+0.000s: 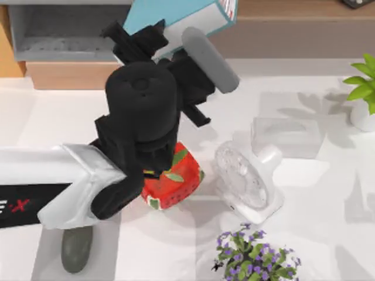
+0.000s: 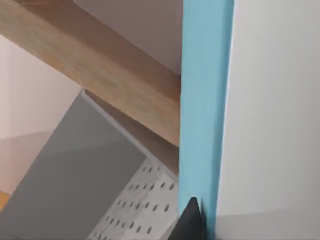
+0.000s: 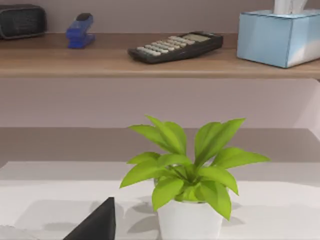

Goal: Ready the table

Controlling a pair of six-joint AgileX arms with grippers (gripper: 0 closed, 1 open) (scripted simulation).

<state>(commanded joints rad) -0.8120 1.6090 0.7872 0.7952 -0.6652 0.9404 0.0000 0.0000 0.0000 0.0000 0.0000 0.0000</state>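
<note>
**Op:** Left gripper (image 1: 143, 35) is clamped on a light-blue book (image 1: 176, 17), jaws closed on its cover. It's up at the far edge, over the light-wood shelf unit (image 1: 70, 76). The book is tilted and off every surface.

**Eng:** Wrist cam agrees?

**Op:** Yes. In the left wrist view I see the blue cover (image 2: 205, 100) running upright, with one dark fingertip (image 2: 190, 222) against it. A grey perforated bin (image 2: 100, 170) sits behind it.

**Eng:** Table?

**Op:** The white table (image 1: 47, 117) lies below my arm and spans most of the top view. On it are a red strawberry-print container (image 1: 176, 178) under my forearm, a white desk fan (image 1: 246, 175) just right of that, and a purple-flowered plant (image 1: 255, 257) at the near edge.

**Eng:** Right side?

**Op:** The right arm is parked. Its wrist cam faces a potted green plant (image 3: 187, 170). There's a calculator (image 3: 175, 46) on the shelf behind the plant. I can't tell that gripper's state.
</note>
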